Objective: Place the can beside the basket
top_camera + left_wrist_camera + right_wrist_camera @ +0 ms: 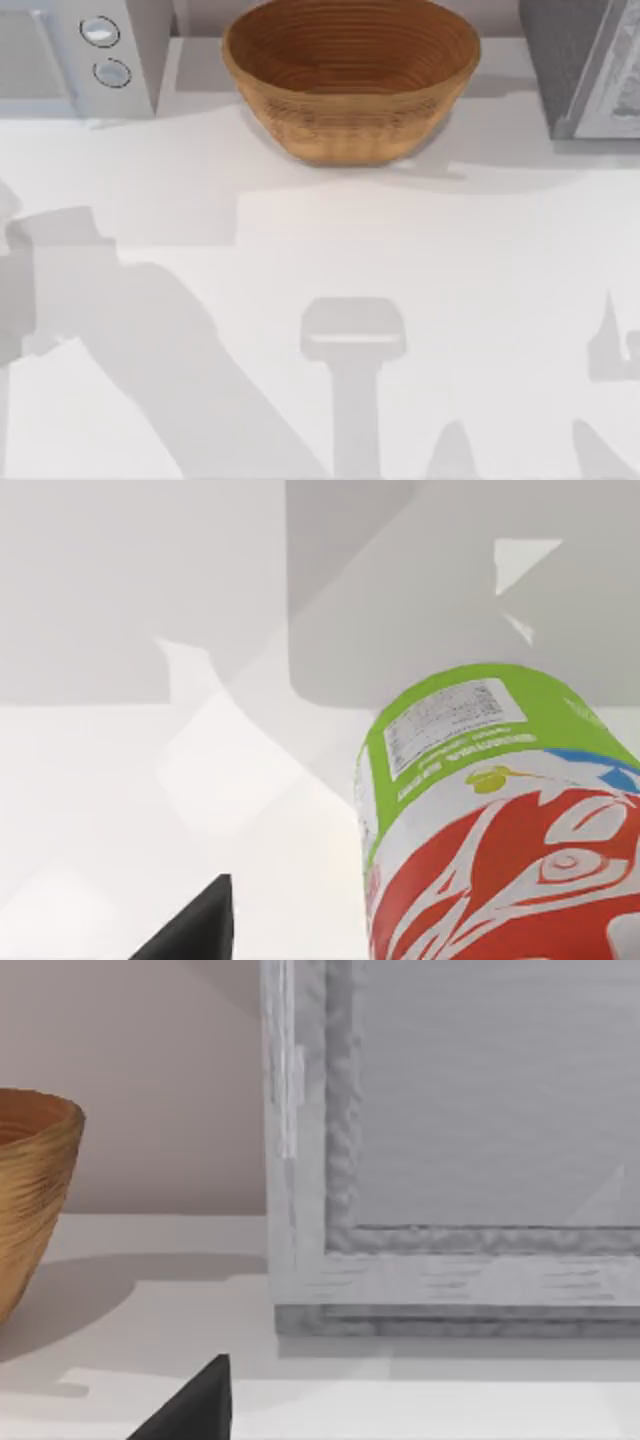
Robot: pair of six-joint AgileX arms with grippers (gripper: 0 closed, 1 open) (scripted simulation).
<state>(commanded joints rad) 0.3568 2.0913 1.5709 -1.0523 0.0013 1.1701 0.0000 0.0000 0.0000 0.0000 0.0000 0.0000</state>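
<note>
The left gripper (196,932) appears as a black wedge at the edge of the left wrist view. Whether this claw is wide, narrow or clamped on anything cannot be told. Very close to it, nearer than anything else in that view, is the small soda can (490,830). The can has a green end with a white printed label and a yellow lemon mark, and a red part below it in the view with white script. It is seen at a tilt, its green end pointing away from the camera. Behind it lies the plain white table (110,810), crossed by grey shadows. How far the can is from the basket cannot be told.

In the top view, the large round woven basket (350,85), light brown with ribbed coils and shaped like a bowl, stands upright at the far middle of the table. Left of the basket is a pale grey appliance with two round knobs (100,50). Right of the basket is a darker grey box-shaped appliance with a framed front (580,65).

The right gripper (196,1410) appears as a black wedge in the right wrist view. It is low over the table, facing the basket's curved side and the framed grey appliance beside it. Whether this claw is wide or narrow cannot be told either.
</note>
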